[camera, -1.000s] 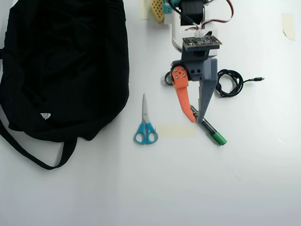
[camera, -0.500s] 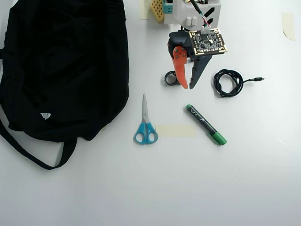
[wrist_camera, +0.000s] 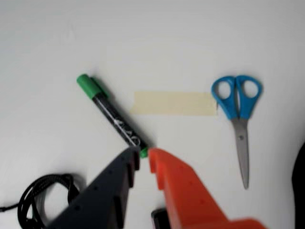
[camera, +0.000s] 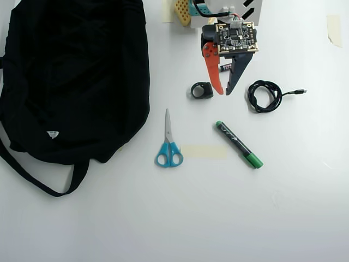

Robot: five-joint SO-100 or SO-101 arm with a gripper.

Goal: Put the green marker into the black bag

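The green marker [camera: 238, 144] lies flat on the white table, a black barrel with a bright green cap at its lower right in the overhead view. In the wrist view the green marker [wrist_camera: 114, 117] runs diagonally, with its small green end just beyond my fingertips. My gripper [camera: 224, 91] hovers above the table a little short of that end; it also shows in the wrist view [wrist_camera: 144, 156]. The orange and dark jaws stand a narrow gap apart and hold nothing. The black bag [camera: 76, 76] lies far left in the overhead view, its strap trailing toward the front.
Blue-handled scissors [camera: 168, 147] and a strip of beige tape [camera: 203, 152] lie between bag and marker. A coiled black cable [camera: 264, 95] lies right of the gripper, a small black ring-shaped object [camera: 200, 90] left of it. A small battery [camera: 225, 67] lies under the gripper.
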